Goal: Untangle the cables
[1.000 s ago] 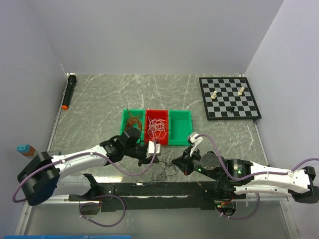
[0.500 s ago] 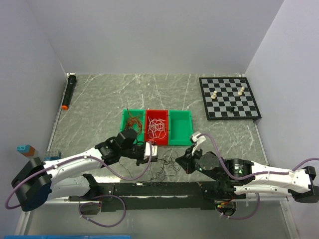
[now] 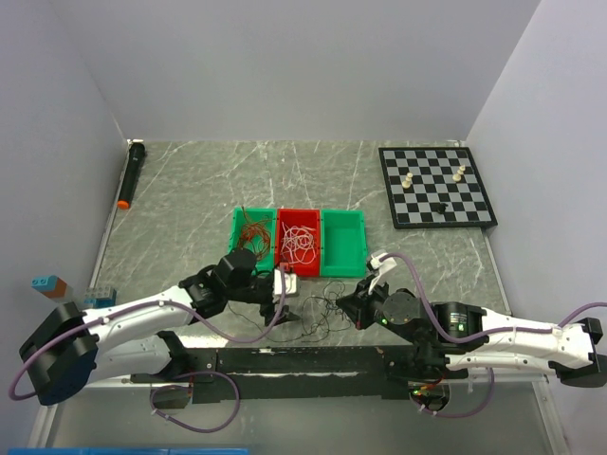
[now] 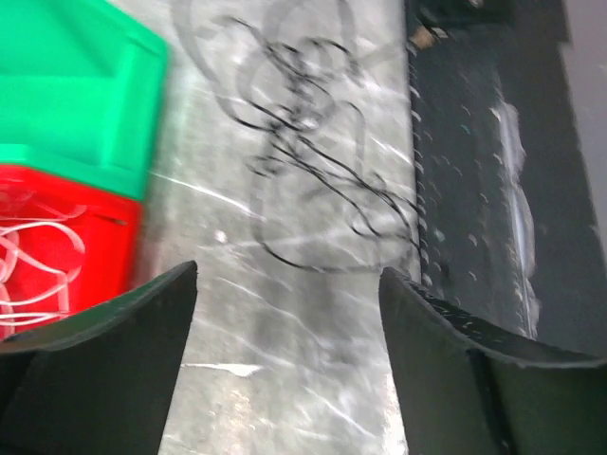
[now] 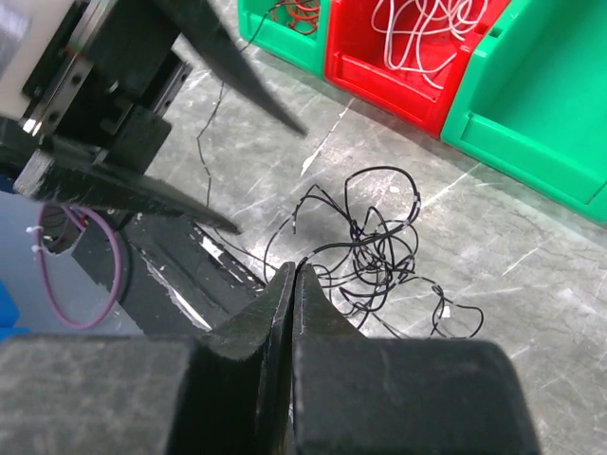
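A loose tangle of black cables (image 3: 318, 305) (image 4: 303, 142) (image 5: 379, 242) lies on the marble table in front of the bins. White cables (image 3: 300, 242) (image 5: 417, 28) lie in the red bin (image 3: 300, 265). Red-brown cables (image 3: 251, 227) are in the left green bin (image 3: 237, 227). My left gripper (image 3: 289, 301) (image 4: 287, 270) (image 5: 270, 180) hovers open and empty just left of the black tangle. My right gripper (image 3: 343, 303) (image 5: 294, 268) sits at the tangle's right side, shut, with a black strand running out of its tip.
An empty green bin (image 3: 342, 242) stands right of the red one. A chessboard (image 3: 436, 185) with a few pieces lies at the back right. A black torch (image 3: 130, 175) lies along the left edge. The black base rail (image 3: 303, 360) borders the tangle.
My left gripper has swung open wide and otherwise barely moved. The right gripper stays shut and has barely shifted.
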Robot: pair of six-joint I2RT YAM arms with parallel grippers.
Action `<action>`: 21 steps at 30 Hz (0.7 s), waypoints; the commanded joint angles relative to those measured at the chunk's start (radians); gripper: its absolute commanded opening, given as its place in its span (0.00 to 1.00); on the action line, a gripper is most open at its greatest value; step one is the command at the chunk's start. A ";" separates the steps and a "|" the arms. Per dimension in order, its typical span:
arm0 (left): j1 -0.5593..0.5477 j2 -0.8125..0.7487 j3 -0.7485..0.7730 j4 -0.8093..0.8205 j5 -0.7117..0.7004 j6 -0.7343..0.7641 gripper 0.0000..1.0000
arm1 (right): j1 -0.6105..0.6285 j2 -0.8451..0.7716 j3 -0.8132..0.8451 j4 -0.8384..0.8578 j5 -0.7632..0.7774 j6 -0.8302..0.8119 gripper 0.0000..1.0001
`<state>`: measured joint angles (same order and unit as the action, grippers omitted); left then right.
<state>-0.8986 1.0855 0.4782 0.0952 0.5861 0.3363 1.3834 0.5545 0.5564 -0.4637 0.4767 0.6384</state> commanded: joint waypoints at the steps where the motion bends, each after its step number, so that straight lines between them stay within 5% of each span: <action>1: -0.003 0.020 0.007 0.173 -0.107 -0.163 0.85 | 0.006 -0.010 0.034 0.048 -0.013 -0.013 0.00; 11: -0.019 0.114 0.007 0.207 0.029 -0.192 0.81 | 0.008 -0.013 0.039 0.082 -0.041 -0.032 0.00; 21: -0.040 0.182 -0.004 0.337 -0.063 -0.163 0.66 | 0.009 -0.022 0.023 0.117 -0.070 -0.060 0.00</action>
<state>-0.9333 1.2560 0.4728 0.3119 0.5507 0.1738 1.3834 0.5426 0.5564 -0.4004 0.4168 0.6041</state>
